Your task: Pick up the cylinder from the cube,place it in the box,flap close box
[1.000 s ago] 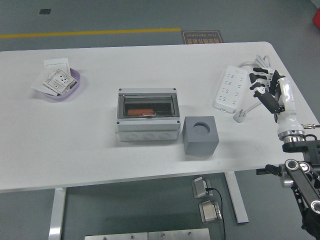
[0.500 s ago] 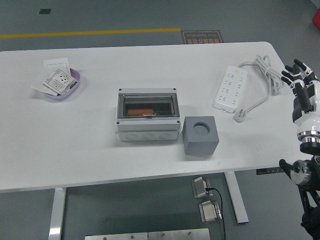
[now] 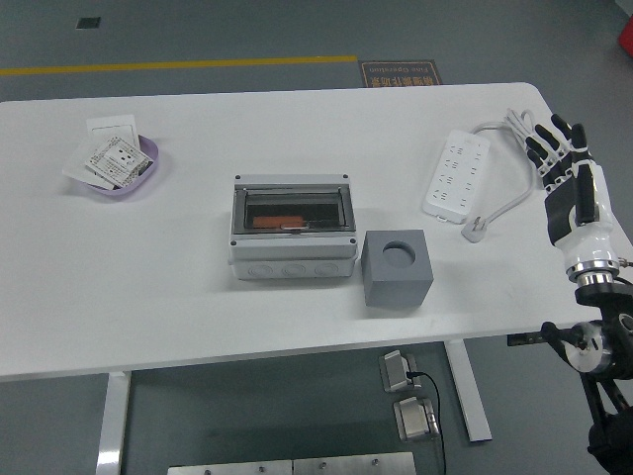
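Observation:
A grey cube (image 3: 397, 268) with a round hole in its top stands on the white table (image 3: 198, 287). I see no cylinder on it. Left of it is a grey box (image 3: 293, 230) with its clear flap shut and something orange inside. My right hand (image 3: 559, 153) is at the table's right edge, fingers spread and empty, far from the cube. My left arm is out of view.
A white power strip (image 3: 457, 174) with its cable and plug lies at the right, close to my right hand. A purple dish (image 3: 124, 164) with white printed packets sits at the far left.
My right hand swung out past the table's right edge, then came back in a little and now stands upright with fingers spread. Cube and box have not moved.

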Robot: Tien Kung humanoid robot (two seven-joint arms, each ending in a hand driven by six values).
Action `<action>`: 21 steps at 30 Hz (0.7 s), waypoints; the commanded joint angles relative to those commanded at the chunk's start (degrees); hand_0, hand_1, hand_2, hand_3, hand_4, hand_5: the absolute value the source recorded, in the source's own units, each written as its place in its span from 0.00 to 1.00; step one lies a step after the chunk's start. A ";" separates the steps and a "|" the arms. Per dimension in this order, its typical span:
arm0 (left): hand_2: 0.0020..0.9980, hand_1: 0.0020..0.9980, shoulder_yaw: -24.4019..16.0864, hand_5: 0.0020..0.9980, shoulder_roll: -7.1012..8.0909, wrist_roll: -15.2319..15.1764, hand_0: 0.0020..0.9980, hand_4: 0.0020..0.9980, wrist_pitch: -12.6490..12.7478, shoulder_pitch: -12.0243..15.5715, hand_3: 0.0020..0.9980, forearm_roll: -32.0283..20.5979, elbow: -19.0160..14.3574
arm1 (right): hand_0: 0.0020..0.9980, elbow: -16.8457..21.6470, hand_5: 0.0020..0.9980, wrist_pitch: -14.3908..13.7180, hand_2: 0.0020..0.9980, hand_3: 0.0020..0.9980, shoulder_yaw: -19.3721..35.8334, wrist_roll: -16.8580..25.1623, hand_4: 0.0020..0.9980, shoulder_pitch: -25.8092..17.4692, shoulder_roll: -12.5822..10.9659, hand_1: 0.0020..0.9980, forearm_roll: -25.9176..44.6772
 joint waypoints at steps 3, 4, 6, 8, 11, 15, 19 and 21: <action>0.62 0.68 0.07 0.43 -0.13 0.01 0.64 0.71 0.03 0.14 0.62 -0.19 0.00 | 0.99 1.01 1.00 1.79 0.89 0.90 -0.83 -1.23 1.00 -0.17 -0.13 0.88 0.30; 0.62 0.68 0.11 0.43 -0.18 0.01 0.64 0.71 0.05 0.21 0.62 -0.28 0.00 | 1.00 1.37 1.00 2.25 0.96 0.98 -1.04 -1.63 1.00 -0.24 -0.17 0.95 0.15; 0.62 0.68 0.14 0.43 -0.25 0.02 0.64 0.71 0.07 0.32 0.62 -0.41 0.00 | 1.00 1.94 1.00 2.88 0.96 0.98 -1.36 -2.25 1.00 -0.37 -0.25 0.95 -0.23; 0.62 0.68 0.22 0.43 -0.32 0.03 0.64 0.71 0.08 0.38 0.62 -0.57 0.00 | 1.00 2.39 1.00 3.25 0.96 0.98 -1.54 -2.70 1.00 -0.50 -0.34 0.95 -0.70; 0.62 0.68 0.40 0.44 -0.43 0.03 0.64 0.71 0.08 0.42 0.62 -0.85 0.00 | 1.00 2.86 1.00 3.46 1.00 1.00 -1.55 -3.32 1.00 -0.65 -0.39 1.00 -1.55; 0.62 0.68 0.46 0.44 -0.55 0.05 0.64 0.71 0.08 0.42 0.62 -0.94 0.00 | 1.00 3.23 1.00 3.61 1.00 1.00 -1.32 -4.06 1.00 -0.73 -0.45 1.00 -2.58; 0.62 0.68 0.47 0.44 -0.53 0.03 0.64 0.71 0.11 0.44 0.62 -0.99 0.00 | 1.00 3.59 1.00 2.97 1.00 1.00 -1.00 -4.66 1.00 -0.76 -0.46 1.00 -3.84; 0.62 0.68 0.46 0.44 -0.52 0.02 0.64 0.71 0.13 0.43 0.62 -0.99 0.00 | 1.00 3.76 1.00 1.85 1.00 1.00 -0.84 -4.96 1.00 -0.76 -0.46 1.00 -4.90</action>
